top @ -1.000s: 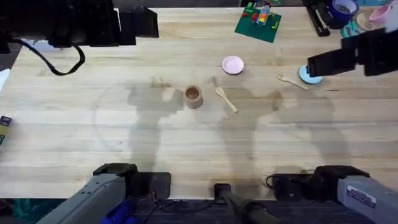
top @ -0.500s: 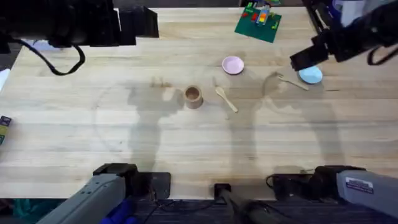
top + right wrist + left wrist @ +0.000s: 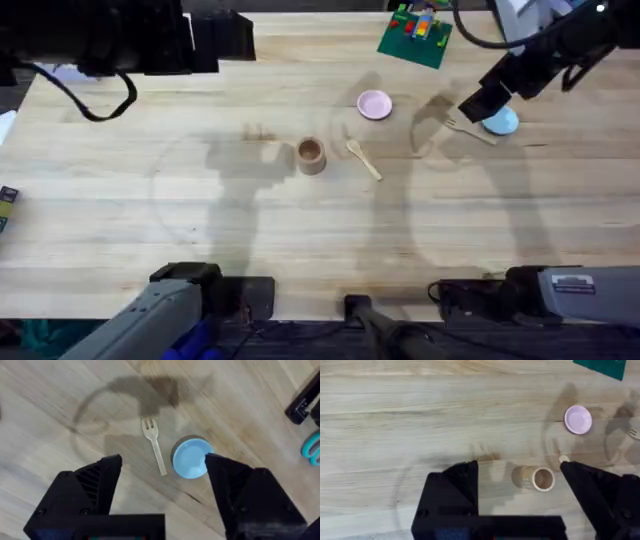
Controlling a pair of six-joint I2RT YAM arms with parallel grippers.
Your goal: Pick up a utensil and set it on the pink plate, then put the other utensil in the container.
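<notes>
Beside fork (image 3: 153, 445): blue plate (image 3: 191, 458) | right claw (image 3: 162, 492) apart above | left claw (image 3: 520, 485) apart

- The fork (image 3: 154, 446) lies flat on bare desk (image 3: 300, 230); its handle end sits just beside the light-blue plate (image 3: 192, 458), which crowds that side.
- The tine end has open wood around it.
- The right gripper (image 3: 162, 477), jaws spread, hangs above the fork with nothing between.
- The pink plate (image 3: 375, 104) stands apart, with bare desk all round it.
- The spoon (image 3: 362, 158) lies near the wooden cup (image 3: 311, 154), narrowing the gap there.
</notes>
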